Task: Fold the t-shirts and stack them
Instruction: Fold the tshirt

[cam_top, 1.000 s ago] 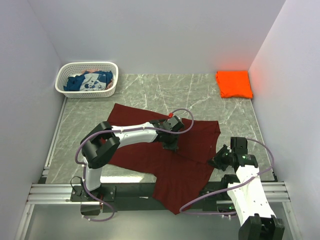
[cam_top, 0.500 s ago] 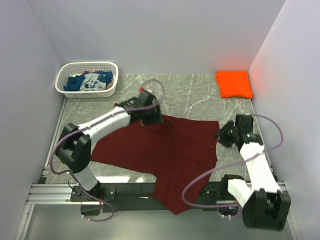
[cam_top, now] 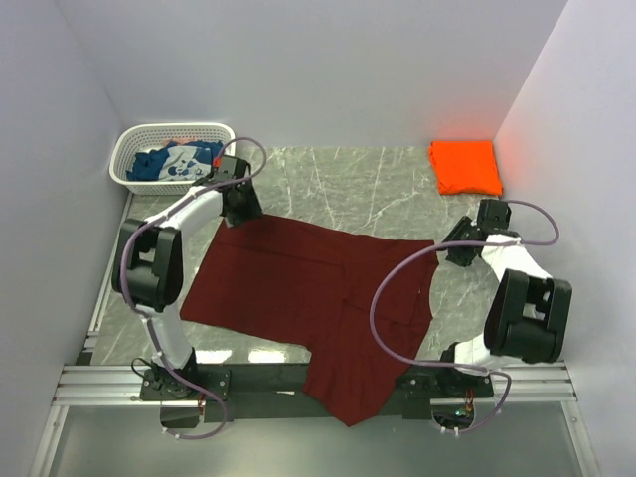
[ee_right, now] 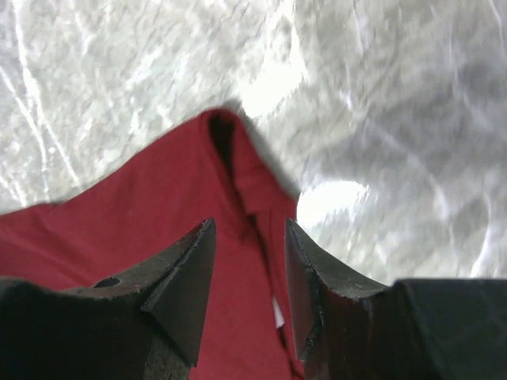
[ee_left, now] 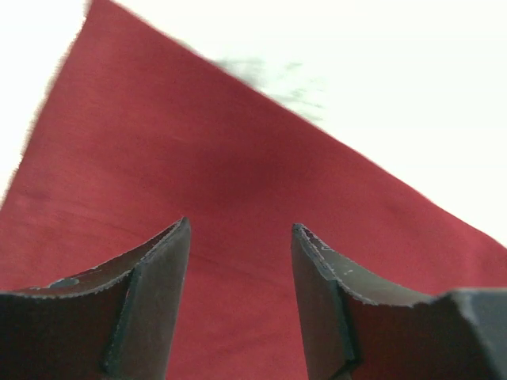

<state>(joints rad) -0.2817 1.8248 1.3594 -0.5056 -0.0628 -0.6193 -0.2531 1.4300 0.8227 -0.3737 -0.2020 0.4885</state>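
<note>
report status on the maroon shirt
Left hand open over far left corner of maroon t-shirt. Right hand open over its far right corner. Shirt spread out, not yet stacked. Nothing in the way.

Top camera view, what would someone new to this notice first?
A dark maroon cloth t-shirt sprawls flat across the grey marble table, one end spilling over the near edge, with the open left gripper and open right gripper at its far corners. A folded bright orange t-shirt glows in the far right corner.

Top camera high overhead, looking down, 2 wrist cameras close above the shared maroon t-shirt (cam_top: pixel 298 288)
</note>
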